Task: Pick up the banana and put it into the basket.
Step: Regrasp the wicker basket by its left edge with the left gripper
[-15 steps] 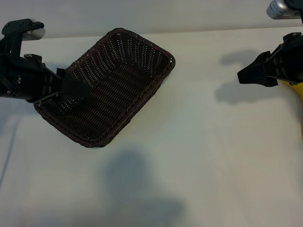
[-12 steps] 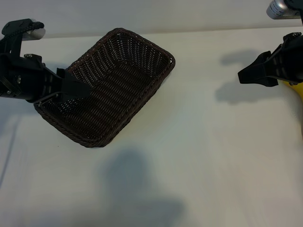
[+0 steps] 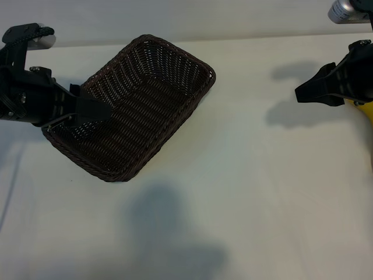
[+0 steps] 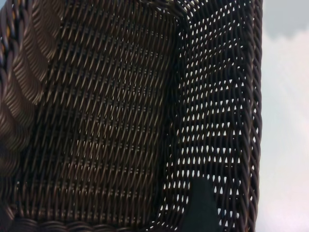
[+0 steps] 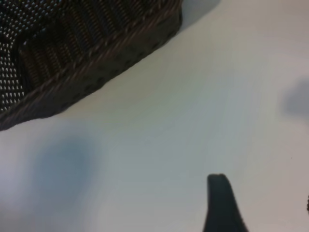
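The dark brown woven basket (image 3: 211, 74) lies slantwise on the white table at the left. My left gripper (image 3: 98, 107) reaches over its left end with its jaws open. In the left wrist view one finger (image 4: 200, 207) stands inside against the side wall (image 4: 217, 96), and nothing lies in the basket. At the far right edge a bit of the yellow banana (image 3: 366, 108) shows on the table, mostly hidden under the right arm. My right gripper (image 3: 306, 91) hovers open just left of it, pointing toward the basket. Its one visible finger (image 5: 219, 205) has only bare table in front.
White table (image 3: 245, 175) spreads between the basket and the right arm, crossed by soft shadows. The right wrist view shows the basket's corner (image 5: 96, 53) far off. A metal fitting (image 3: 344, 10) sits at the top right corner.
The right gripper has begun to close. The left arm and the basket have not moved.
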You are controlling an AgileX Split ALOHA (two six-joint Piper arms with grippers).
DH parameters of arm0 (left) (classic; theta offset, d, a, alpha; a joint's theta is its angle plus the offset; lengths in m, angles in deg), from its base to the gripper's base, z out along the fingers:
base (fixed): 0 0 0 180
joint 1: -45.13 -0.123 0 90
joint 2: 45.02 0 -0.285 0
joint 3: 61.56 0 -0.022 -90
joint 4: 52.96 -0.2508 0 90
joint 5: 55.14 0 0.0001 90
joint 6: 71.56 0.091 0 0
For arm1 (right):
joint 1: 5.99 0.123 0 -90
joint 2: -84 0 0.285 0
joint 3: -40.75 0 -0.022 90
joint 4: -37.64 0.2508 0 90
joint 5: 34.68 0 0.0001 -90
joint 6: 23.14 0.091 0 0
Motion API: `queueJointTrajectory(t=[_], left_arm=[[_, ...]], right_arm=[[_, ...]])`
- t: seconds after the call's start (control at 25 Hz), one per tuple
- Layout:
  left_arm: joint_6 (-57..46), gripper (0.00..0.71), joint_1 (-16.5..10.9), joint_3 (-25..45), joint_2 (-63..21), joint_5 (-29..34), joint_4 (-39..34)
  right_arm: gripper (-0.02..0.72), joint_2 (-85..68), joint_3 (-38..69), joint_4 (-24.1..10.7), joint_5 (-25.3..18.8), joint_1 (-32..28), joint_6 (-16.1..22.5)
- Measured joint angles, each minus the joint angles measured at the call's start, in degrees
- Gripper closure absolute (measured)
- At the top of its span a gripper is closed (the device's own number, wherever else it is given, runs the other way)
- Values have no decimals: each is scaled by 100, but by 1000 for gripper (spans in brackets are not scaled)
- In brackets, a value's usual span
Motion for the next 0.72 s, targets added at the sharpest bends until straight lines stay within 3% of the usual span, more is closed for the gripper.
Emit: queueJointTrajectory(t=[0.52, 0.72], left_arm=[[-29, 139, 0, 0, 0, -257, 0], [-1185, 139, 0, 0, -25, -137, -180]], right_arm=[[323, 0, 0, 0, 0, 0, 0], [323, 0, 0, 0, 5, 0, 0]])
